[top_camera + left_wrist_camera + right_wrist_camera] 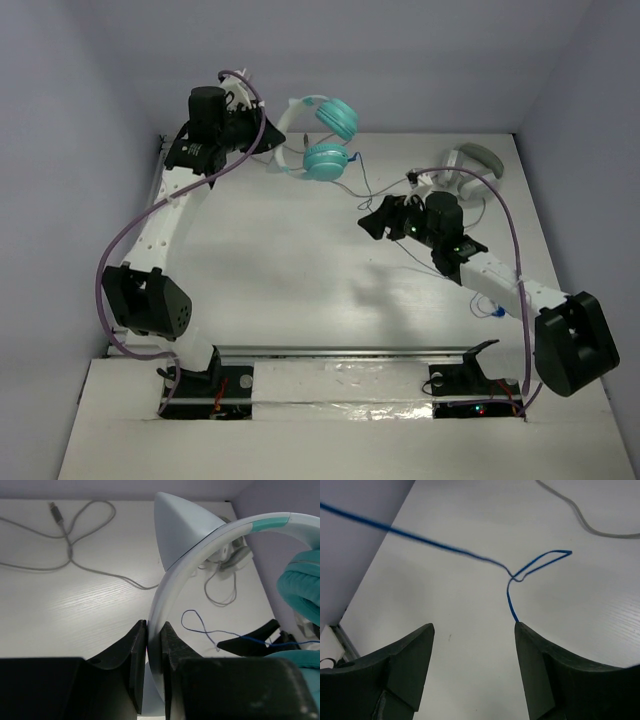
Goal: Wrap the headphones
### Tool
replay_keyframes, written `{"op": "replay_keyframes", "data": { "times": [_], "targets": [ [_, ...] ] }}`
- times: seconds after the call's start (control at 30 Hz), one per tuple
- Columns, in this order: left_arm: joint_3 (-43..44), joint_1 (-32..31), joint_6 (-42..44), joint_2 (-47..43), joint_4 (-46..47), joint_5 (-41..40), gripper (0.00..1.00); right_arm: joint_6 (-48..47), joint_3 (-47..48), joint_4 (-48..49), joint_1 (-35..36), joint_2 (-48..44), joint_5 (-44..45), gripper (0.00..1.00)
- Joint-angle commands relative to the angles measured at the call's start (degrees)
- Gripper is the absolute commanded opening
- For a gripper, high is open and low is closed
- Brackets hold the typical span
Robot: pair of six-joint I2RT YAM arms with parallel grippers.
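Right gripper (472, 627) wide open right of the headphones (325, 140), their blue cable (465, 554) running toward it, brushing one finger; left gripper (154, 630) clamps the headband (200, 545).

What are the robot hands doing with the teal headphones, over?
Left hand shut on pale headband of round-cupped teal headphones. Right hand open, thin blue cable by one fingertip. Grey-white headphones lying close by.

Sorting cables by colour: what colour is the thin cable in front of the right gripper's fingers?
Blue. The cable shows best in the right wrist view.
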Motion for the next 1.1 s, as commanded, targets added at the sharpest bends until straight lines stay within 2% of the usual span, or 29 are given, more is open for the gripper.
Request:
{"op": "replay_keyframes", "data": {
  "times": [0.0, 0.13, 0.23, 0.3, 0.37, 0.5, 0.6, 0.7, 0.73, 0.83, 0.97, 1.03, 1.07],
  "targets": [
    [4.1, 0.1, -4.8, -4.1, 5.1, 6.4, 0.00, -2.4, 2.6, 5.8, 0.3, 0.6, -1.9, 0.71],
    [7.7, 0.1, -4.6, -3.9, 3.8, 5.3, 0.00, -2.1, 2.7, 5.7, 0.3, 2.0, -1.7, 0.70],
    [10.0, 0.1, -5.3, -4.0, 3.8, 5.3, 0.00, -1.2, 2.1, 6.6, 0.3, 2.1, -3.1, 0.63],
    [11.7, 0.1, -5.8, -3.8, 3.8, 5.6, 0.00, -0.9, 1.3, 7.0, 0.3, 1.9, -1.7, 0.63],
    [13.5, 0.1, -6.1, -3.7, 3.6, 5.8, 0.00, -1.1, 1.5, 5.8, 0.3, 2.1, 0.4, 0.51],
    [18.0, 0.8, -5.9, -2.6, 0.7, 4.5, 0.00, 0.7, 1.3, 8.2, 0.3, 3.8, -0.1, 0.49],
    [18.4, 2.1, -6.8, -2.9, 1.3, 3.6, 0.00, 1.7, 1.5, 7.6, 0.3, 5.3, -0.6, 0.37],
    [18.9, 2.7, -7.8, -3.4, 2.1, 3.1, 0.00, 2.6, 0.3, 8.1, 0.3, 5.1, -2.6, 0.42],
    [19.5, 2.7, -7.8, -3.3, 2.1, 2.7, 0.00, 3.3, 0.1, 7.7, 0.3, 4.8, -2.5, 0.52],
    [21.6, 3.2, -7.6, -3.0, 1.4, 1.5, 0.00, 3.2, -0.8, 4.6, 0.3, 2.8, -2.6, 0.69],
    [20.8, 3.2, -5.9, -3.0, 0.7, -2.0, 0.00, 3.7, -3.2, 3.2, 0.3, -4.9, -5.5, 0.71],
    [20.0, 3.2, -5.0, -3.0, 0.2, -3.6, 0.00, 3.0, -2.4, 1.0, 0.3, -9.0, -6.6, 0.76],
    [18.2, 3.2, -4.7, -3.1, 0.6, -3.8, 0.00, 2.5, -2.1, -1.1, 0.3, -11.2, -6.8, 0.82]
  ]
}}
